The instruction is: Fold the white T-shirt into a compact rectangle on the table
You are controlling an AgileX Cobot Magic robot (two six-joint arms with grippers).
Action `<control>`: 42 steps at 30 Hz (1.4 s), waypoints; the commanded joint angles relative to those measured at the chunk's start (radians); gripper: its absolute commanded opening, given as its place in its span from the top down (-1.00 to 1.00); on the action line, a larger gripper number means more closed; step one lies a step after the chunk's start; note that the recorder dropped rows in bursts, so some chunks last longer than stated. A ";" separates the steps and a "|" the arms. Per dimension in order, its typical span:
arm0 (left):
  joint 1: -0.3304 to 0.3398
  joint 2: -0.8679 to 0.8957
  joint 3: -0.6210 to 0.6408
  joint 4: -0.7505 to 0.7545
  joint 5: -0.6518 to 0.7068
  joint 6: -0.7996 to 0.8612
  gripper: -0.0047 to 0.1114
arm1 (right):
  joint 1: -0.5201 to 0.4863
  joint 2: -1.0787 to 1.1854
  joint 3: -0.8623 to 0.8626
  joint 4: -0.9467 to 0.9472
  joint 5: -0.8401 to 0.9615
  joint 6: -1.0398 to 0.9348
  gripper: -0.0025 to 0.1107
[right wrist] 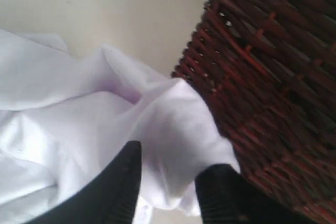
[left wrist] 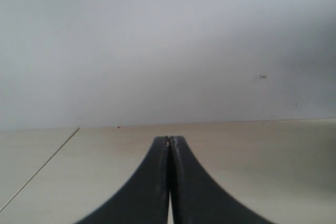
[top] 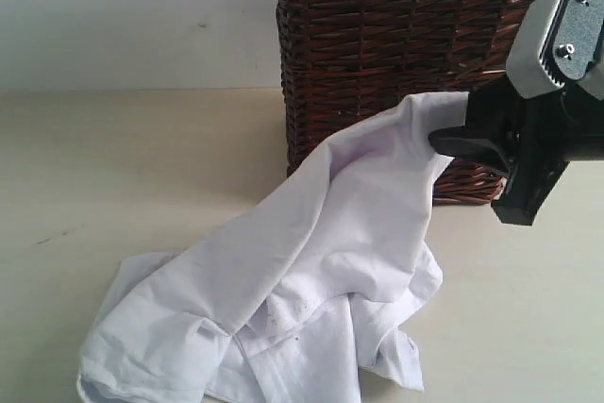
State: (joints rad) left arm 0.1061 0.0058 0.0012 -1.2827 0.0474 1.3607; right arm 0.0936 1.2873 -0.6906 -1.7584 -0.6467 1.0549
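The white T-shirt (top: 311,252) lies crumpled on the table (top: 113,167), with one corner lifted up in front of the basket. That raised corner is at my right gripper (top: 451,142). In the right wrist view the right gripper (right wrist: 176,158) has its jaws apart, and a loose bulge of the T-shirt (right wrist: 79,103) sits between the fingers, not pinched. My left gripper (left wrist: 169,139) is shut with nothing in it, over bare table (left wrist: 262,156), and it does not show in the exterior view. No lettering or neck tag is visible.
A dark brown wicker basket (top: 377,44) with a lace-trimmed rim stands at the back right, right behind the raised cloth and close beside the right gripper; in the right wrist view the basket (right wrist: 273,66) fills one side. A pale wall rises behind the table.
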 commanded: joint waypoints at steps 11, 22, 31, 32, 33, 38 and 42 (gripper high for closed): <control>0.003 -0.006 -0.001 -0.008 0.003 -0.004 0.92 | -0.001 -0.351 0.006 0.014 -0.033 0.046 -0.28; 0.003 -0.006 -0.001 -0.008 0.003 -0.004 0.92 | 0.126 -0.220 0.201 0.014 -0.518 0.162 -0.19; 0.003 -0.006 -0.001 -0.008 0.003 -0.004 0.92 | 0.342 0.114 0.234 0.014 -0.297 -0.037 -0.19; 0.003 -0.006 -0.001 -0.008 0.003 -0.004 0.92 | 0.369 0.152 0.234 0.014 -0.272 -0.079 -0.19; 0.003 -0.006 -0.001 -0.008 0.003 -0.004 0.92 | 0.395 0.186 0.234 0.014 -0.237 -0.106 -0.19; 0.003 -0.006 -0.001 -0.008 0.003 -0.004 0.92 | 0.485 0.296 0.234 0.014 0.034 -0.190 -0.19; 0.003 -0.006 -0.001 -0.008 0.003 -0.004 0.92 | 0.515 0.329 0.234 0.014 0.046 -0.318 -0.19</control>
State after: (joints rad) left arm 0.1061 0.0058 0.0012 -1.2827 0.0474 1.3607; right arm 0.5897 1.5962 -0.4606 -1.7507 -0.6208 0.8279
